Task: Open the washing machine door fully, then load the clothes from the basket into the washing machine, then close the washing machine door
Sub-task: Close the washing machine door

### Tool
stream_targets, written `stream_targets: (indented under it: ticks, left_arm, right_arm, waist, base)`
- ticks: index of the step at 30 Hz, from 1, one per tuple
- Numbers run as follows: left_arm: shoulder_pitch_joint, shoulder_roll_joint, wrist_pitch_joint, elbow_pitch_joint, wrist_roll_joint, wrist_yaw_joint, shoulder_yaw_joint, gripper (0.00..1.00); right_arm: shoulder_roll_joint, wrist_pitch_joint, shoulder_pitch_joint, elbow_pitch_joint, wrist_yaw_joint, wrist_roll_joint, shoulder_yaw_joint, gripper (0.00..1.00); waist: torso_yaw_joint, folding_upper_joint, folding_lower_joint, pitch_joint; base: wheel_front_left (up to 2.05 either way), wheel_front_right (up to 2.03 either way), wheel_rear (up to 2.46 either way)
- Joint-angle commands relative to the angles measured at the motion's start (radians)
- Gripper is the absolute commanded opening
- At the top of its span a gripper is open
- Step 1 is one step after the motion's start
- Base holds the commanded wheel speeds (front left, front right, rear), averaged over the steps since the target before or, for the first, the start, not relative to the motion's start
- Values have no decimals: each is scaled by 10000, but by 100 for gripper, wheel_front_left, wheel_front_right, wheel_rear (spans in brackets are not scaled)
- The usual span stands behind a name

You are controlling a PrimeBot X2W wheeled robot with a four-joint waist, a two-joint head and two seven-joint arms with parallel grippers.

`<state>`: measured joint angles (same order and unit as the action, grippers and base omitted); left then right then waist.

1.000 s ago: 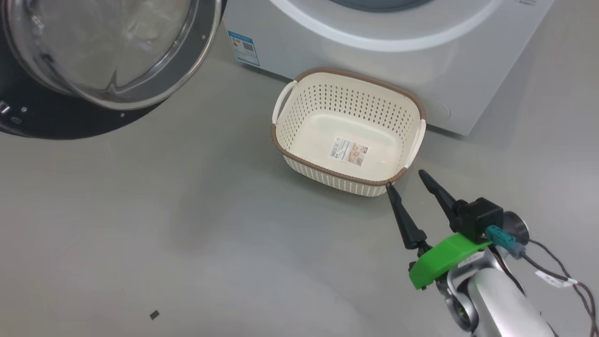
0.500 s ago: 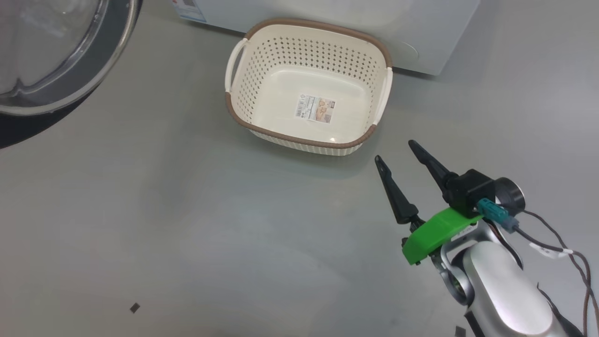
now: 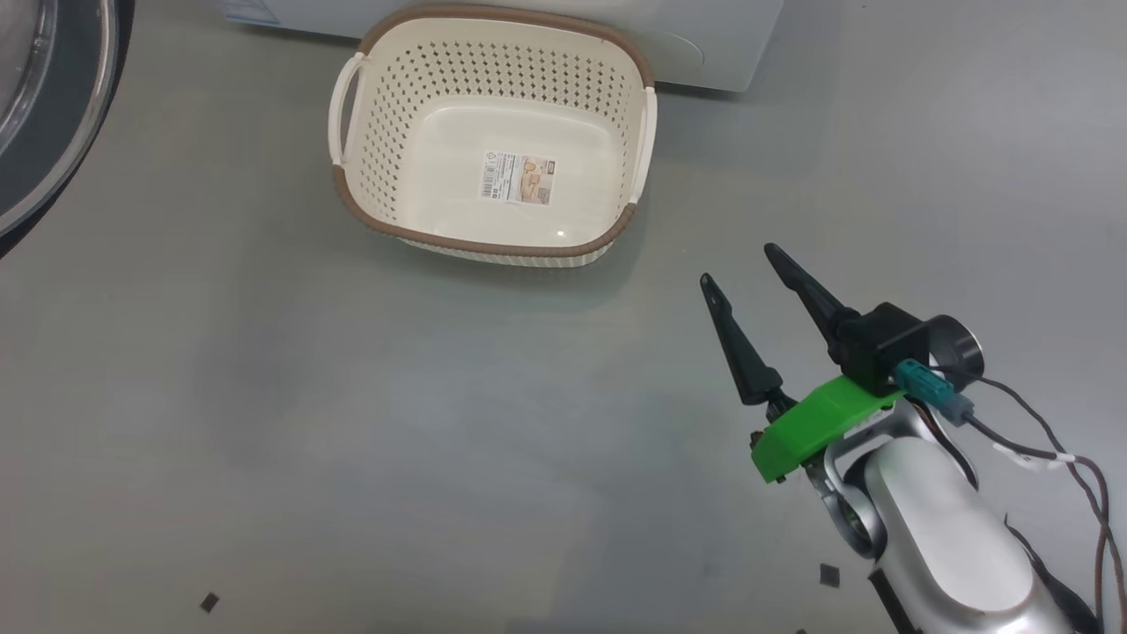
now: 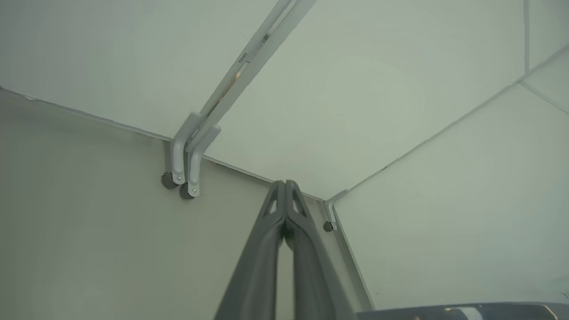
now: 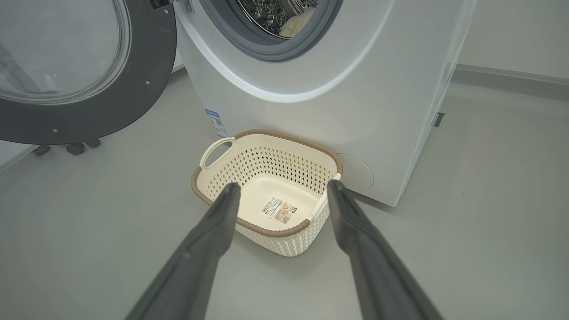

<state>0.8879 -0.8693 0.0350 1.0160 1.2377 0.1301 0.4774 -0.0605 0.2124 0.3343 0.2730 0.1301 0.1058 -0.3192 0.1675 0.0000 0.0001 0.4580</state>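
1. Low on the right of the head view, the right tool point(image 3: 740, 264): released, two dark fingers spread wide with nothing gripped, over the grey floor point(image 3: 352, 423), near the basket point(image 3: 387, 132) but apart from it.
2. In its own wrist view, the left tool point(image 4: 284, 183): clenched, fingertips pressed together on nothing, pointed at a pale corner with white brackets point(image 4: 192, 160).
3. Upright on the floor, just in front of the washing machine point(image 5: 311, 111), the basket: bare inside but for the sticker point(image 3: 518, 178) on its bottom.
4. At the left of the right wrist view, the washing machine door point(image 5: 133, 102): swung wide open, with black rim and clear glass bowl.
5. Inside the steel drum point(image 5: 266, 9), behind the grey seal point(image 5: 266, 51), the clothes point(image 5: 295, 24): one pale yellow piece in sight.
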Motion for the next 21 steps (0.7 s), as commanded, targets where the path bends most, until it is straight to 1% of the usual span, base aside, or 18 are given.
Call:
stream_targets:
  ticks: [1, 6, 9, 12, 14, 17, 21]
  left_arm:
    - [121, -1021, 168, -66, 129, 5, 252, 0]
    - [659, -1245, 937, 645, 493, 5, 252, 0]
    - [778, -1256, 1480, 803, 512, 5, 17, 0]
    - [877, -1276, 1768, 965, 591, 5, -59, 0]
    - [971, -1236, 2130, 1013, 724, 5, -115, 0]
    - [1009, -1199, 2343, 980, 815, 5, -147, 0]
    - [1006, -1076, 2885, 823, 1038, 5, -211, 0]
  right_arm:
    - [94, 174, 173, -236, 6, 90, -227, 100]
    - [99, 295, 227, -155, 6, 180, -242, 100]
    - [100, 341, 222, -147, 6, 233, -234, 100]
    - [101, 373, 204, -122, 6, 247, -254, 100]
    - [101, 394, 194, -107, 6, 265, -249, 100]
    - [101, 405, 193, -95, 6, 265, -236, 100]
    - [102, 425, 184, -58, 6, 278, -233, 100]
  waist:
    - [-115, 0, -1, -4]
    - [-334, 0, -1, -35]
    - [-418, 0, -1, -50]
    - [-478, 0, -1, -63]
    - [-503, 0, -1, -88]
    - [-508, 0, -1, -108]
    - [-513, 0, -1, -179]
  base:
    - [0, 0, 0]
    - [0, 0, 0]
    - [0, 0, 0]
    - [0, 0, 0]
    - [0, 0, 0]
    - [0, 0, 0]
    - [0, 0, 0]
